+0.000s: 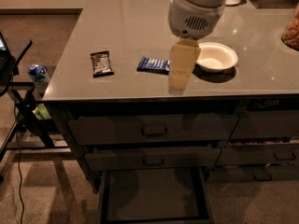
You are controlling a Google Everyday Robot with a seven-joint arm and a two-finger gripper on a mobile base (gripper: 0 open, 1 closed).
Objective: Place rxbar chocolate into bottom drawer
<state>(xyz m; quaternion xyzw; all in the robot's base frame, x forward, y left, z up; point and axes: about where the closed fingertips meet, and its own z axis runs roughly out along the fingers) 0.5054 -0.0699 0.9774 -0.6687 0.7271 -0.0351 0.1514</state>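
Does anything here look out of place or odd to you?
Only the bottom drawer stands pulled open while the drawers above are shut. The tool hangs over the counter beside the blue bar.

Kitchen setting — grey counter over drawers, white bowl, rxbar chocolate, blue bar — gripper above counter front.

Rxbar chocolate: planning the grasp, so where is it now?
In the camera view, the rxbar lies on the countertop, front left, just left of the blue bar; the gripper hovers right of that bar, beside the bowl.
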